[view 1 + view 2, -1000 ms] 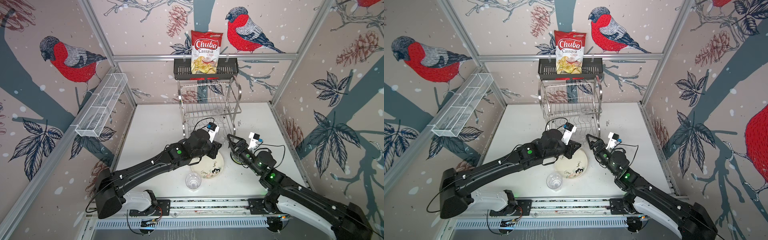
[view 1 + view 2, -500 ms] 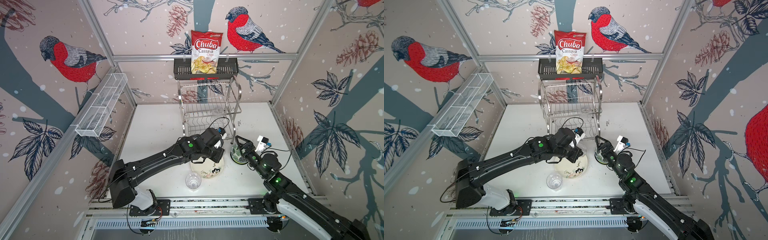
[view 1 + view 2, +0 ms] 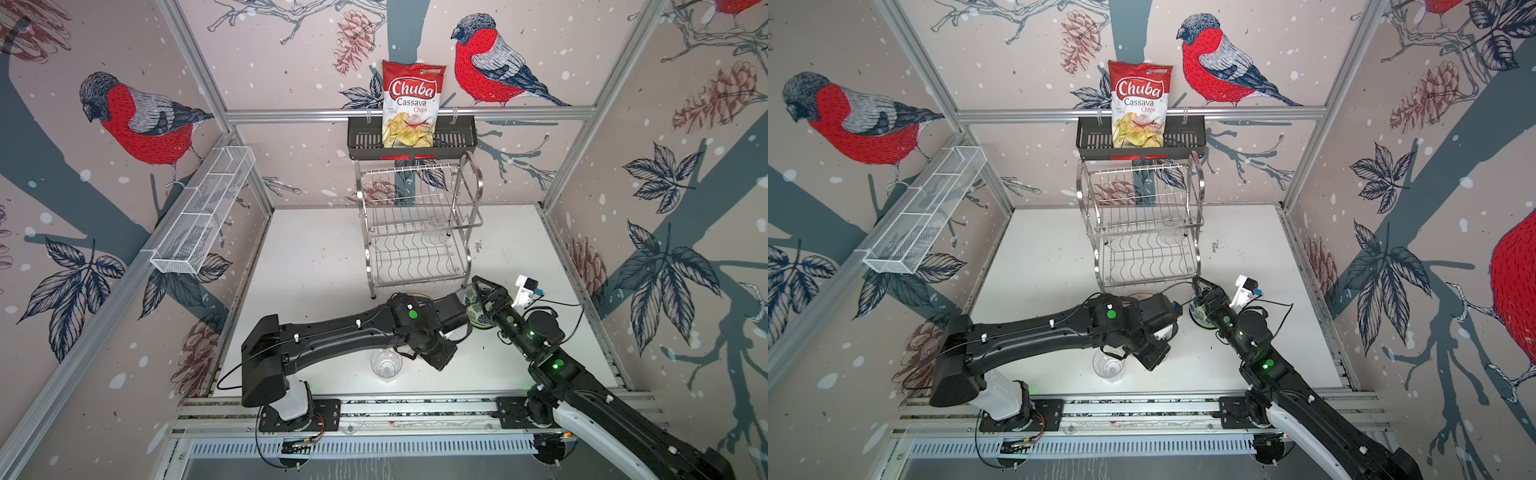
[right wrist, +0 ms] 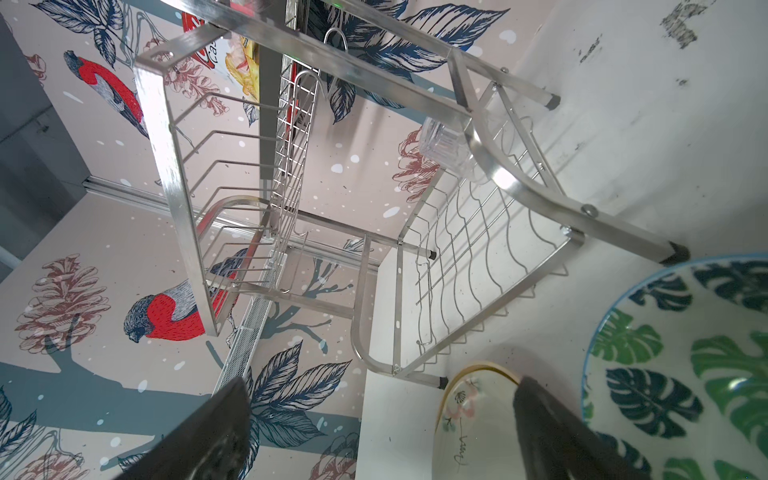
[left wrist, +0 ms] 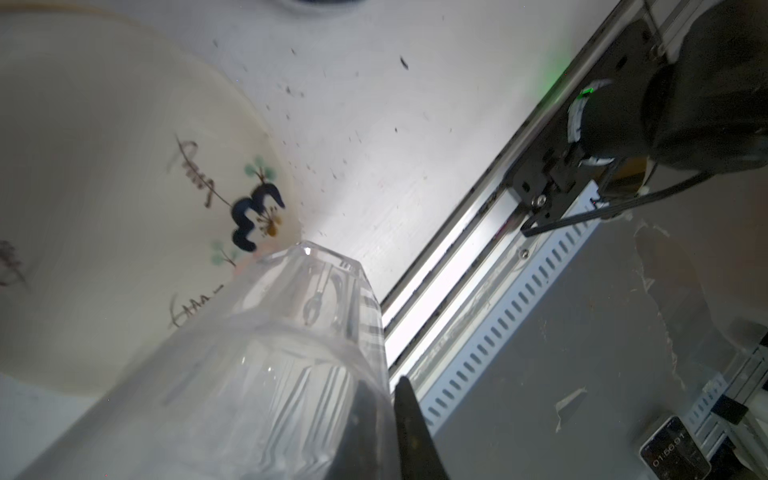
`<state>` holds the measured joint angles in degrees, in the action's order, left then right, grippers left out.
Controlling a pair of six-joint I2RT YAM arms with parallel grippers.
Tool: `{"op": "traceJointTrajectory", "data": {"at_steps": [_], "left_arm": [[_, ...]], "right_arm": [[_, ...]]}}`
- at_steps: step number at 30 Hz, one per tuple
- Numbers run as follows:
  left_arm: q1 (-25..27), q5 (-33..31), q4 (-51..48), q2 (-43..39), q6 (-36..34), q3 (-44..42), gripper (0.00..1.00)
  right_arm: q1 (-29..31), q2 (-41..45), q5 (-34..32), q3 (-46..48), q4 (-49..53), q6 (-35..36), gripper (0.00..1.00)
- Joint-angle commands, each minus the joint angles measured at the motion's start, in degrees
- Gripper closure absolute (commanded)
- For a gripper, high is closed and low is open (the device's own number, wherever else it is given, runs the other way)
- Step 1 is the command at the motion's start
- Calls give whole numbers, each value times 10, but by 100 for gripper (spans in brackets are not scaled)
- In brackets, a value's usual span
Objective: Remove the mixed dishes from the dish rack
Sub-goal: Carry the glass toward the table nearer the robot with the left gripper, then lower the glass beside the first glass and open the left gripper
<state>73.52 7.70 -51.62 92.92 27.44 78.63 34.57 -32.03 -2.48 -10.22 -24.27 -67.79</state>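
Two fingers of the left gripper [image 5: 380, 388] stand almost together in the left wrist view, and we see them pinch the wall of a clear tumbler [image 5: 257, 374]: one finger [image 5: 409, 436] lies outside the glass and the other shows dark through it. The tumbler's faceted base points away from the fingers, just off the rim of the cream floral plate [image 5: 124, 166], which lies flat on the white table [image 5: 374, 124] [image 3: 316, 257]. In both top views the left arm [image 3: 332, 328] [image 3: 1038, 332] reaches across that plate and hides most of it, and a standing tumbler [image 3: 386, 365] [image 3: 1108, 368] sits on the table close beside the gripper, near the front rail [image 3: 415, 401]; whether it is the pinched glass we cannot tell. The right gripper [image 4: 380, 384] [image 3: 484, 291] [image 3: 1204, 291] has its jaws spread wide and grips nothing. The green-leaf bowl [image 4: 685, 374] [image 3: 471, 305] [image 3: 1198, 311] rests just beside one of its fingers, outside the gap. Plate and bowl lie near each other in front of the dish rack [image 3: 399, 229] [image 3: 1142, 230] [image 4: 174, 187], which stands upright on the table toward the back wall. We find a rack tumbler [image 4: 446, 149] [image 3: 436, 232] [image 3: 1171, 232] on its lower, wavy tier, next to the curved side bar on the right. Above the rack a black basket [image 3: 361, 139] [image 3: 1092, 139] hangs from the back rail [image 3: 291, 114] with a chips bag [image 3: 411, 104] [image 3: 1138, 104] standing in it, and a white mesh tray [image 3: 203, 212] [image 3: 921, 216] hangs on the wall to the left.
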Motion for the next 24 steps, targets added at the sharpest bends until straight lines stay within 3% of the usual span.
{"op": "traceJointTrajectory", "data": {"at_steps": [1, 13, 24], "left_arm": [[18, 9, -14, 15, 26, -10, 100], [42, 30, -26, 88, 17, -7, 100], [43, -46, -57, 148, 10, 13, 100]], "right_arm": [[-4, 9, 10, 4, 1, -5, 1], [-27, 50, 17, 15, 27, -8, 1], [-50, 60, 38, 21, 33, -9, 1]]}}
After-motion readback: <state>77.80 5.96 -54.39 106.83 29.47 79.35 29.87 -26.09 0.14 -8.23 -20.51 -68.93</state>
